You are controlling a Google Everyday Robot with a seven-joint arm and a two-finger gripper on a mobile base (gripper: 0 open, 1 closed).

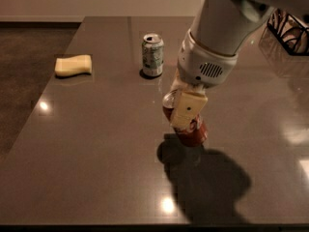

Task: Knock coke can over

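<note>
- Gripper [187, 121] clenched on the coke can [195, 134]; the can sits between the jaws, tilted, top leaning left.
- Green can [152, 54] stands upright beyond the jaws; sponge [73, 65] lies farther left.

The gripper [186, 111] hangs over the middle of the table [96, 168], against the tilted coke can [192, 132]. Behind it, leftward, stands another can [152, 54] (farther left lies a sponge [73, 65]).
</note>
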